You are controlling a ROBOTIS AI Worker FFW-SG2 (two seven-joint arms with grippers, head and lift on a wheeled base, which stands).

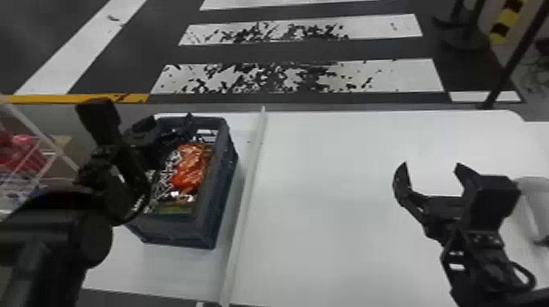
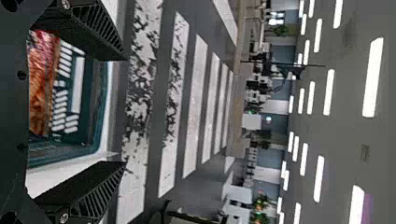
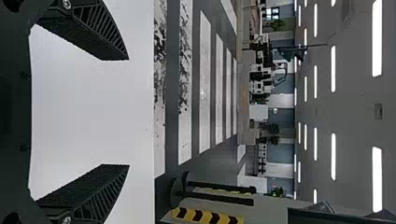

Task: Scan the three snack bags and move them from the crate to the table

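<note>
The rectangular crate (image 1: 177, 232), dark blue plastic with straight edges and slotted walls, stands on the smooth white table surface (image 1: 347, 212), left of a raised pale strip (image 1: 246, 192). Inside it lies the glossy orange-red snack bag (image 1: 190, 167), its film creased. Beside this bag is black-and-white patterned packaging (image 1: 163, 179); a green-edged item (image 1: 173, 209) lies at the crate's near end. The exact bag count cannot be told.

The black left gripper (image 1: 170, 121) is at the crate's far left part, above its contents. In the left wrist view, its 2 fingers (image 2: 88, 189) stand wide apart, with ribbed, tapering sides and grainy inner faces; the orange-red bag and slotted wall show through the gap. Contact between gripper and crate cannot be confirmed.

The black right gripper (image 1: 431, 164) is above the right portion of the white table surface, well apart from the crate. Its 2 wedge-shaped fingers (image 3: 86, 191) are spread wide, with bare white surface between them. A light grey curved object (image 1: 531, 196) is at the far right.
</note>
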